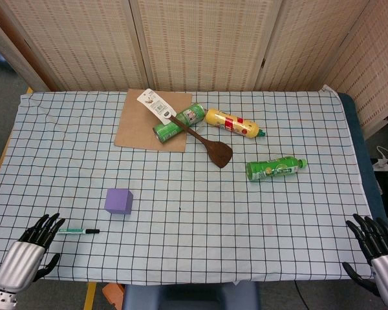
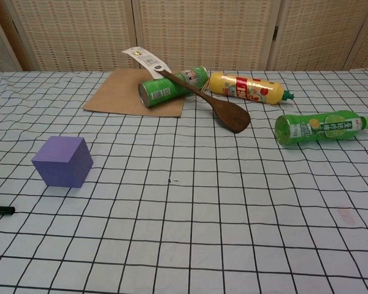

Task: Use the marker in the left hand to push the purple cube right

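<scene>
The purple cube point(image 1: 119, 201) point(image 2: 62, 161) sits on the checked tablecloth at the near left. A green-and-white marker point(image 1: 78, 230) with a black cap lies flat on the cloth in front of the cube and to its left; only its black tip point(image 2: 0, 209) shows in the chest view. My left hand point(image 1: 32, 248) hovers over the table's near left corner, fingers spread, fingertips just short of the marker's end, holding nothing. At the near right corner my right hand point(image 1: 377, 247) hovers open and empty. Neither hand shows in the chest view.
Further back lie a brown board point(image 1: 155, 120), a green can point(image 1: 178, 122), a wooden spatula point(image 1: 204, 140) with a paper tag, a yellow bottle point(image 1: 234, 123) and a green bottle point(image 1: 275, 168). The table's front edge point(image 1: 194, 281) runs beneath both hands.
</scene>
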Motion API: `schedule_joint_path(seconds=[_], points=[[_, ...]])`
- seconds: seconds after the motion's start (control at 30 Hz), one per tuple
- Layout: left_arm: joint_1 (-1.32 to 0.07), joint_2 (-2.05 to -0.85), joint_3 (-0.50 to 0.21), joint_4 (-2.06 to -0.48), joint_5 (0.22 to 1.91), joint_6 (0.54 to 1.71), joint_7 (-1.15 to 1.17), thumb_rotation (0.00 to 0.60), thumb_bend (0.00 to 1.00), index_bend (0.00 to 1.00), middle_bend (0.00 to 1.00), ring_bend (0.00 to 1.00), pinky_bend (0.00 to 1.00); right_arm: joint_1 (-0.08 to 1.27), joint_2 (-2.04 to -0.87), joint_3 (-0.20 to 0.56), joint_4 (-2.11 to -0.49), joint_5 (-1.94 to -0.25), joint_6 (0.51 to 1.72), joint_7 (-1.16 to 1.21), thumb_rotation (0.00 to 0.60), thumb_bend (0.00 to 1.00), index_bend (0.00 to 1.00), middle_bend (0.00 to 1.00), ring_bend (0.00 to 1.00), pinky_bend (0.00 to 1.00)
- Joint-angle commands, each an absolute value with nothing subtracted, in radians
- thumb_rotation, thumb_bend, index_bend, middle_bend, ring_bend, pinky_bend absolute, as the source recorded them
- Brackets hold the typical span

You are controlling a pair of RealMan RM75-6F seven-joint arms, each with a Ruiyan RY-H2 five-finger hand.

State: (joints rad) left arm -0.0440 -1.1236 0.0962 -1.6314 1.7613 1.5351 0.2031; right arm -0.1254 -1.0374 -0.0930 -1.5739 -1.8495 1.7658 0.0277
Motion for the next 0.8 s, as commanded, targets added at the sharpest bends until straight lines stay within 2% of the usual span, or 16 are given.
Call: schedule_joint_path(seconds=[0.03,0.2,0.3,0.33,0.37,0.47,0.6,0.67,0.8], points=[[-0.051,-1.122,0.095,-1.639,1.749,1.518,0.205,0.600,0.38,0.00,0.00,0.00,0.24,-0.114,-1.031,-0.092,-1.590,-1.835,1.738,0.013,0.600,0.14,0.00,0.00,0.00,0.00],[-0.064,-1.149,0.082,-1.623,1.745,1.510,0.179,0.600,0.37,0.00,0.00,0.01,0.27,-0.094,-1.041,-0.076,-1.605,-1.811,1.703,0.007,0.600,0.13,0.00,0.00,0.00,0.00],[-0.077,-1.199,0.055,-1.572,1.721,1.494,0.213,0.600,0.38,0.01,0.05,0.08,0.33,-0.079,-1.052,-0.059,-1.610,-1.783,1.681,0.009,0.600,0.13,0.00,0.00,0.00,0.00],[-0.082,-1.221,0.045,-1.551,1.711,1.487,0.238,0.600,0.38,0.02,0.09,0.14,0.39,-0.075,-1.055,-0.053,-1.613,-1.771,1.672,0.005,0.600,0.13,0.00,0.00,0.00,0.00],[-0.087,-1.242,0.039,-1.529,1.704,1.477,0.264,0.600,0.38,0.04,0.13,0.22,0.50,-0.071,-1.058,-0.048,-1.616,-1.761,1.664,0.001,0.600,0.13,0.00,0.00,0.00,0.00],[-0.108,-1.308,0.033,-1.450,1.714,1.455,0.313,0.600,0.38,0.10,0.14,0.41,0.74,-0.064,-1.066,-0.039,-1.622,-1.745,1.651,-0.016,0.600,0.13,0.00,0.00,0.00,0.00],[-0.133,-1.372,0.042,-1.332,1.738,1.431,0.327,0.600,0.38,0.16,0.17,0.56,0.87,-0.067,-1.073,-0.035,-1.625,-1.736,1.655,-0.026,0.600,0.13,0.00,0.00,0.00,0.00],[-0.142,-1.387,0.049,-1.297,1.734,1.405,0.320,0.600,0.38,0.19,0.22,0.65,0.94,-0.066,-1.079,-0.030,-1.626,-1.727,1.654,-0.036,0.600,0.13,0.00,0.00,0.00,0.00],[-0.155,-1.424,0.045,-1.231,1.701,1.365,0.324,0.600,0.39,0.21,0.24,0.72,0.99,-0.056,-1.087,-0.025,-1.629,-1.707,1.625,-0.060,0.600,0.13,0.00,0.00,0.00,0.00]])
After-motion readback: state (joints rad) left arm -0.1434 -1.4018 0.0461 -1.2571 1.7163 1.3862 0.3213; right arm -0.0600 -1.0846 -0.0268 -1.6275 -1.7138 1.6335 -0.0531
